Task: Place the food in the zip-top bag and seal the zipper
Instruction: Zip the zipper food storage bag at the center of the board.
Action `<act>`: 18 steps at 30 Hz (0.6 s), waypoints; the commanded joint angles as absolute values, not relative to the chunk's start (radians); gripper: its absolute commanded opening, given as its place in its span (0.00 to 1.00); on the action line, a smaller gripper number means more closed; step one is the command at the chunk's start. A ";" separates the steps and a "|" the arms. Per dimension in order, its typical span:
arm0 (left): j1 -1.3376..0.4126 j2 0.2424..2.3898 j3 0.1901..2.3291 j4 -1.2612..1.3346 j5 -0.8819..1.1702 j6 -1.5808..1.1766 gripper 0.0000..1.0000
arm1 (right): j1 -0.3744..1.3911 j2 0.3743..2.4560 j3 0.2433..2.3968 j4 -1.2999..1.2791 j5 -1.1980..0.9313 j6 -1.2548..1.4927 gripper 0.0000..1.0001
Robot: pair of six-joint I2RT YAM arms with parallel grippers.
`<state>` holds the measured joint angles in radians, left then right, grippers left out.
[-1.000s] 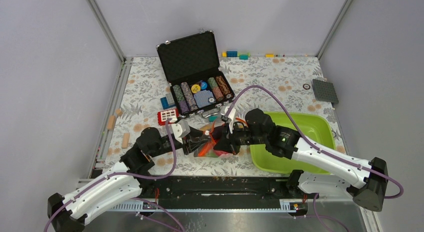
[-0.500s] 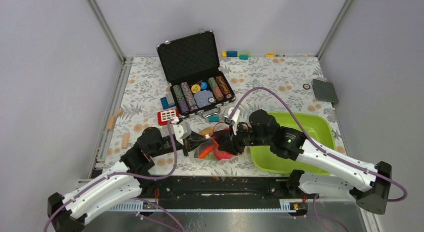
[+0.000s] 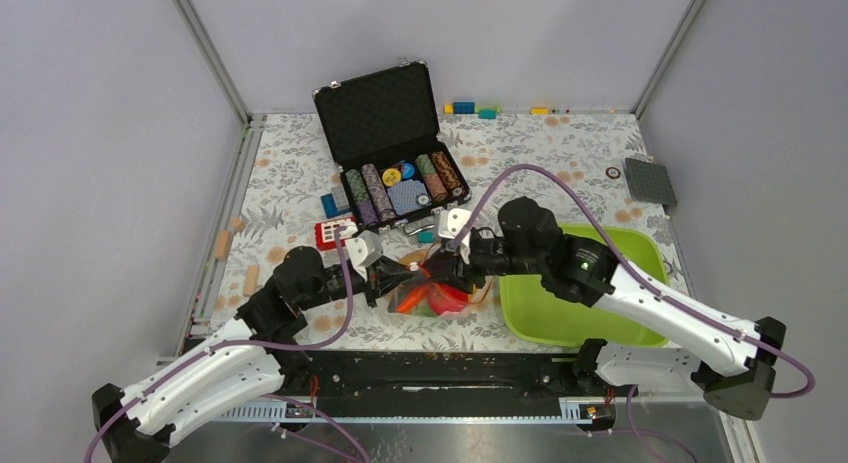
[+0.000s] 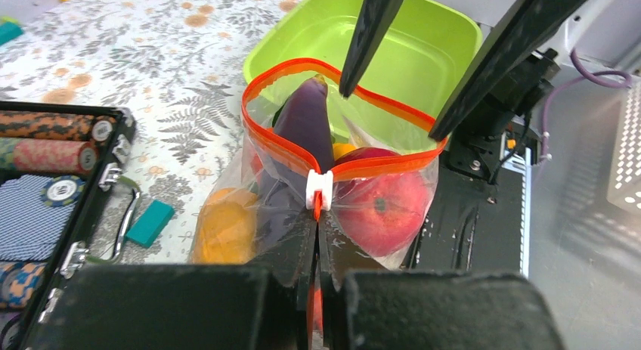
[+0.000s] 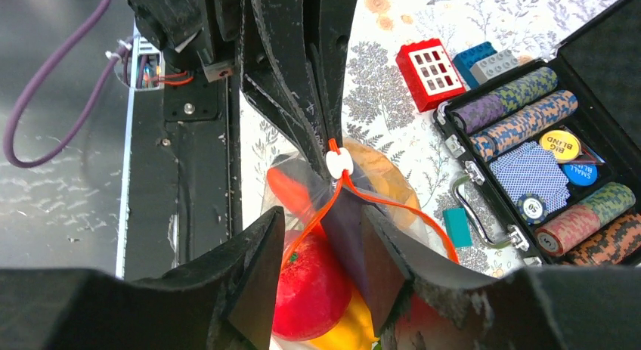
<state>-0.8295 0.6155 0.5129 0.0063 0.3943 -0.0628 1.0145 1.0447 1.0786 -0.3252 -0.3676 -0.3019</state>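
The zip-top bag (image 3: 432,291) lies between the two arms, filled with food: a purple eggplant (image 4: 302,123), a red apple (image 4: 382,206), an orange pepper (image 4: 227,225) and a carrot (image 5: 291,191). Its orange zipper (image 4: 281,142) gapes in a loop, with the white slider (image 4: 319,190) at the near end. My left gripper (image 4: 317,236) is shut on the zipper strip just behind the slider. My right gripper (image 5: 321,221) is open and hangs over the bag's mouth, its fingers (image 4: 370,32) straddling the far rim without pinching it.
A lime-green tray (image 3: 620,253) sits right of the bag, under the right arm. An open black case of poker chips (image 3: 400,183) stands behind the bag. A red brick (image 3: 336,230), a teal block (image 4: 150,221) and wooden pegs (image 3: 222,245) lie nearby.
My right gripper has opened, let go of the bag and drawn up and back. My left gripper has shut on the zipper end. The bag has shifted a little.
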 commanded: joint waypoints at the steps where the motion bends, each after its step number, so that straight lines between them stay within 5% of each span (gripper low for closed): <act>1: -0.830 0.579 0.530 0.062 0.326 -0.084 0.00 | 1.020 1.124 1.166 -0.369 -0.437 -0.425 0.48; 18: -0.830 0.570 0.516 0.055 0.461 -0.019 0.00 | 1.019 1.291 1.292 -0.450 -0.564 -0.498 0.43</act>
